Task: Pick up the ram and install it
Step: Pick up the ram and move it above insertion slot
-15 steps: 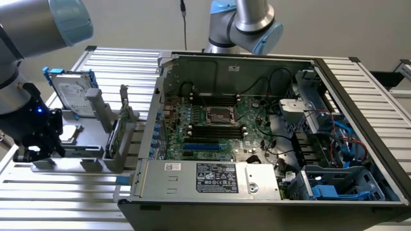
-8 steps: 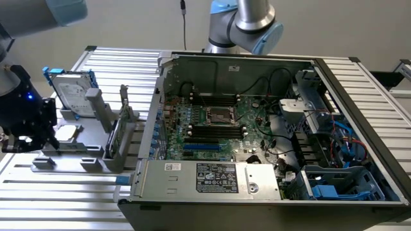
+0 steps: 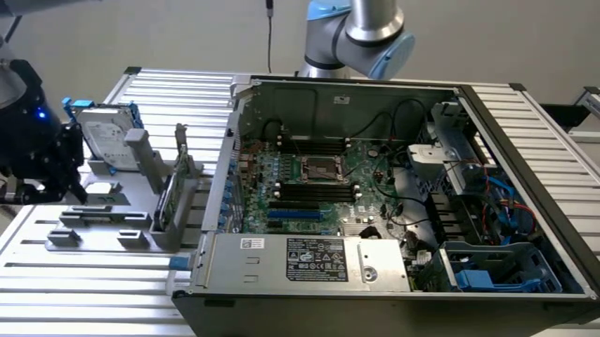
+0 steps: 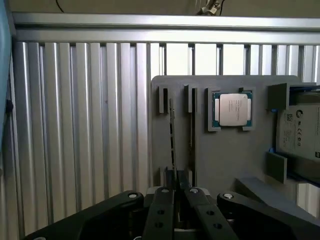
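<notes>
At exterior view's left, claw (image 3: 36, 188) hovering above slatted surface (image 3: 84, 284), fingers (image 4: 162, 210) sitting closed together, gripping the ram. Ram (image 3: 167, 200) held on edge in claw above gray holder (image 3: 98, 235), outside computer case (image 3: 394, 316).

Silver arm (image 3: 373, 20), pale-blue joint caps (image 3: 401, 59), black screw-studded gripper (image 4: 176, 189).

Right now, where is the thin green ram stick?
The ram is in the gripper's fingers, above the grey slotted holder, exterior view's left.
</notes>
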`<state>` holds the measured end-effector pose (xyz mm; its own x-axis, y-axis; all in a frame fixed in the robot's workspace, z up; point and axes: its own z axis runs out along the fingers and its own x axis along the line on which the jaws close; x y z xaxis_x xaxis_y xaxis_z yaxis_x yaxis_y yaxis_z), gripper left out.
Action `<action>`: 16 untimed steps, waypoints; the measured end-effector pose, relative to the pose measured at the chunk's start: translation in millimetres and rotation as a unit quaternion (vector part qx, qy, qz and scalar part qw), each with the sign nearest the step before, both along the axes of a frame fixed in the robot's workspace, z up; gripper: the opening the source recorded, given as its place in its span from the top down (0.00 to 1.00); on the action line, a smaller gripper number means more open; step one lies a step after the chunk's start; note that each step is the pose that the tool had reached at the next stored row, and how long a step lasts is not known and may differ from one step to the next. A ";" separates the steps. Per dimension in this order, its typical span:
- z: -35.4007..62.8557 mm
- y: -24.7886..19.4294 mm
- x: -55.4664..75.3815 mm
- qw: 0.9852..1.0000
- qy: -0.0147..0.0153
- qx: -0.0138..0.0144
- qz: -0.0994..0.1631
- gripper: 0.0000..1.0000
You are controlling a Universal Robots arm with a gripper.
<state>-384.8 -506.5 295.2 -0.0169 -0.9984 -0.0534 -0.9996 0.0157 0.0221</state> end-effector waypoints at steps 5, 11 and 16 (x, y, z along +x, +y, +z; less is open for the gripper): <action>22.7 0.0 22.5 1.000 0.001 0.000 0.000 0.86; 49.9 0.0 49.6 1.000 0.002 0.000 0.000 0.86; 72.7 0.0 72.5 1.000 0.003 0.000 0.000 0.86</action>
